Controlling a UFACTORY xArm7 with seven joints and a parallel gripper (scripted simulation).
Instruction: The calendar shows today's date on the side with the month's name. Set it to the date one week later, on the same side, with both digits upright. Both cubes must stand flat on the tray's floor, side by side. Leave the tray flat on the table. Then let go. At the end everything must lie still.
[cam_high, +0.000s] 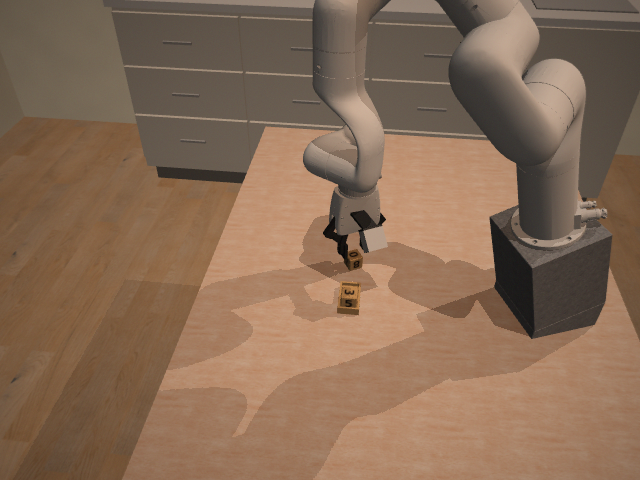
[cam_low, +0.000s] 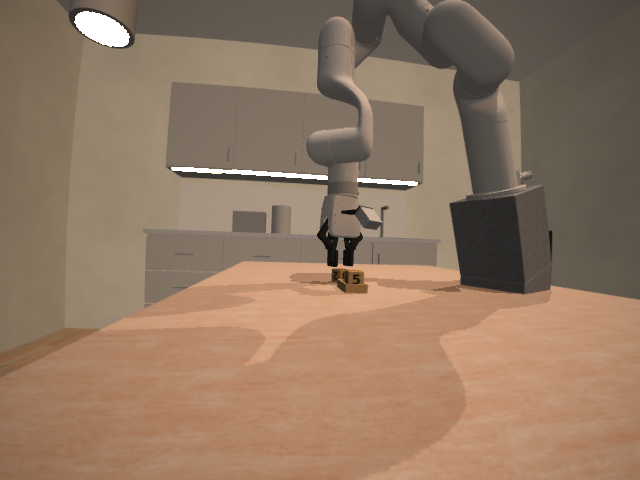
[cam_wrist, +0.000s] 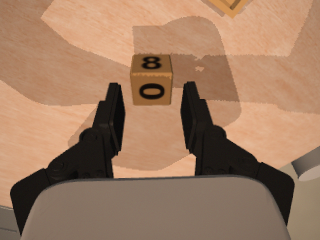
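My gripper (cam_high: 355, 252) (cam_low: 340, 259) (cam_wrist: 152, 97) is partly open and empty, pointing down above the loose cube. The loose wooden cube (cam_high: 354, 260) (cam_low: 337, 275) (cam_wrist: 151, 89) stands on the table behind the tray, with 0 on top and 8 on a side facing the top camera. Part of a 2 shows in the exterior view. The small wooden tray (cam_high: 348, 311) (cam_low: 356, 289) (cam_wrist: 233, 13) lies flat on the table. Another cube (cam_high: 349, 297) (cam_low: 355, 277) stands in its near part, with 3 on top, turned sideways, and an upright 5 facing the cameras. Only a tray corner shows in the wrist view.
The robot's base stands on a dark grey block (cam_high: 560, 279) (cam_low: 498, 242) at the right. Kitchen drawers (cam_high: 186, 67) (cam_low: 206, 268) stand behind the table (cam_high: 279, 413) (cam_low: 310, 403). Shadows of the arm fall across the table around the tray.
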